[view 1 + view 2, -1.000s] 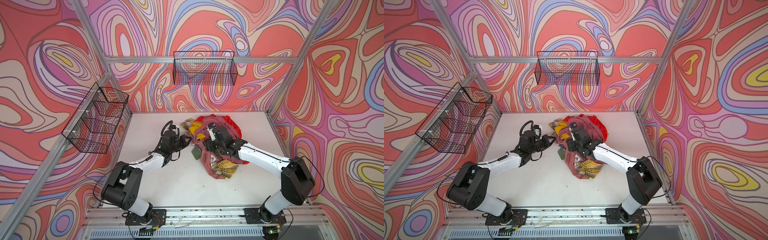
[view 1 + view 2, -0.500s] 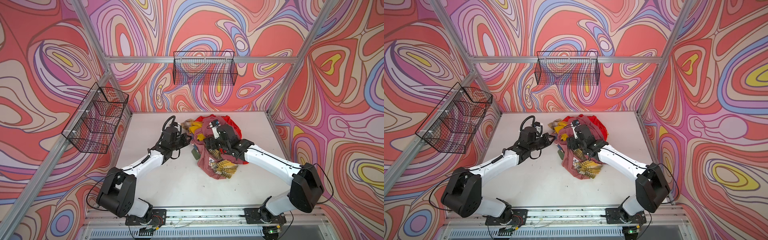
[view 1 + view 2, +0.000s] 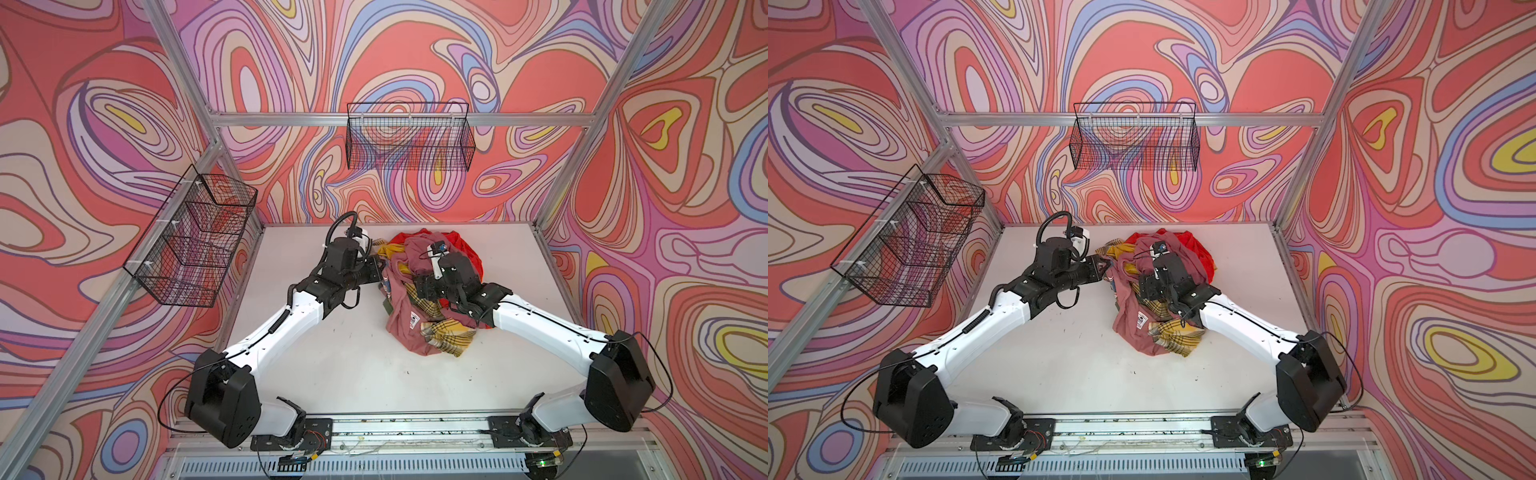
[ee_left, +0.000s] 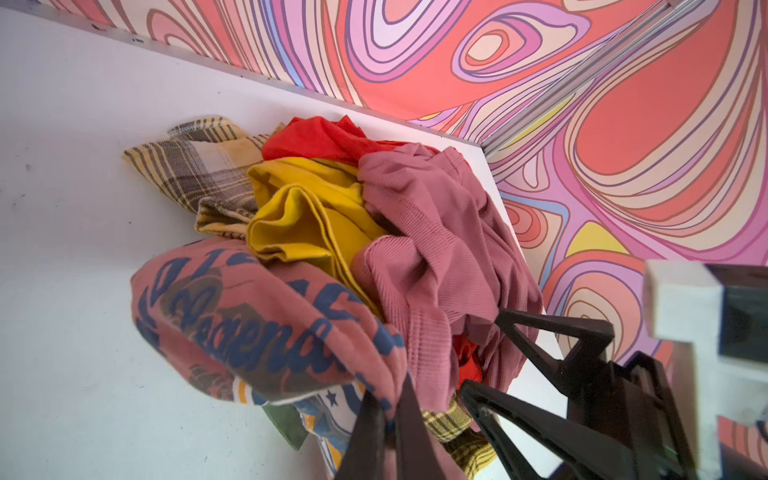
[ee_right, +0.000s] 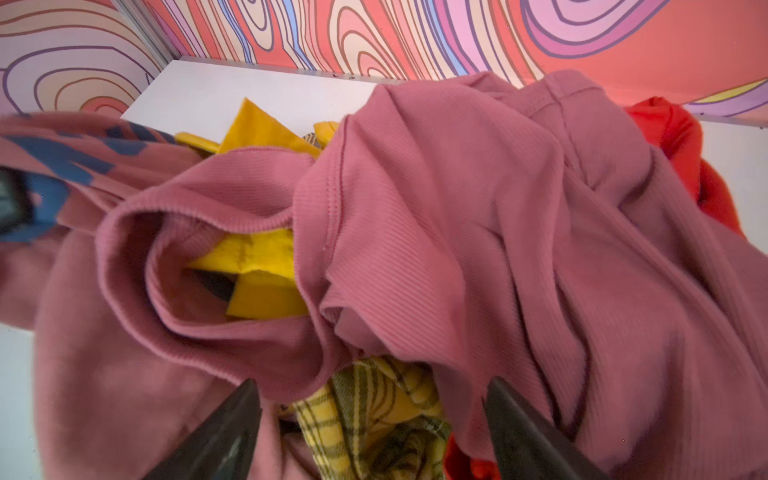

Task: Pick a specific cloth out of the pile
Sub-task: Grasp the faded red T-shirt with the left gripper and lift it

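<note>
Spreading white beneath swirl-patterned walls (image 3: 415,62), the counter (image 3: 332,353) carries the pile (image 3: 446,334) toward its back, with a wire basket (image 3: 409,137) hung above. In both top views the tips of the right pincer (image 5: 370,390) show to the left of its wrist. Its own camera shows the jaws wide apart over ribbed pink and plaid folds, gripping nothing. The left pincer (image 4: 386,432) is clamped tight on the cloth (image 4: 257,324) at the pile's left edge.
</note>
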Robot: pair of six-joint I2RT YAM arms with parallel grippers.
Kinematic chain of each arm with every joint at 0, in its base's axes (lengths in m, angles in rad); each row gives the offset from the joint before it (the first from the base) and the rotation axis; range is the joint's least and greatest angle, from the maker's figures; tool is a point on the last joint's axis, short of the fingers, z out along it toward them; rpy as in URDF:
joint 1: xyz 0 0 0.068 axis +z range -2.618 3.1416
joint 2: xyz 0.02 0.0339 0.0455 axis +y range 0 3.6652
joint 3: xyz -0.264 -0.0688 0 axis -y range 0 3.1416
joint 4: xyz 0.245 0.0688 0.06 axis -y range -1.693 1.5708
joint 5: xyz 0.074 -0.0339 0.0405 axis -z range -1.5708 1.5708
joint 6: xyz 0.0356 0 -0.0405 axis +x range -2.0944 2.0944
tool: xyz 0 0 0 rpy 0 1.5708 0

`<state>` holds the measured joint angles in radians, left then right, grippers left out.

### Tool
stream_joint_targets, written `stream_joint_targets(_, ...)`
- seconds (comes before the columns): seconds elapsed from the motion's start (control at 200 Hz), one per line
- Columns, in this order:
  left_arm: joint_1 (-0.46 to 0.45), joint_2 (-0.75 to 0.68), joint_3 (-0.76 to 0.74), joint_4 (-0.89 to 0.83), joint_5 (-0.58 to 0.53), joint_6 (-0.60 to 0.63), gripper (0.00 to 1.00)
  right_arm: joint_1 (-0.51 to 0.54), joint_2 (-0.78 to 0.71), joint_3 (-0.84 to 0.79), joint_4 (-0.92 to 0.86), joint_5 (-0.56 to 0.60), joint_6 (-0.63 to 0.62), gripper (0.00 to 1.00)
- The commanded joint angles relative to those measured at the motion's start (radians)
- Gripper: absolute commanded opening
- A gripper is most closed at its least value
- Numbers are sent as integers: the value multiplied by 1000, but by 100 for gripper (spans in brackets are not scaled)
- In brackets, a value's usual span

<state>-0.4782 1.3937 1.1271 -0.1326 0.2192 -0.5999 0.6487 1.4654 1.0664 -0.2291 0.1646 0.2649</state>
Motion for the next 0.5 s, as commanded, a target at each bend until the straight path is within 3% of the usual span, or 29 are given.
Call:
stream_joint_targets(0.0,-6,-24,86,-52,-23,83,0,-3,-26,-44,44,-17,-2,87)
stream_joint_targets(0.24,-7,51,231,-112,23,132,0,-4,-1,-80,69,-89,-21,86)
stream_joint_targets(0.496,-28,118,328,-162,52,188,0,-12,22,-61,29,-27,-16,84)
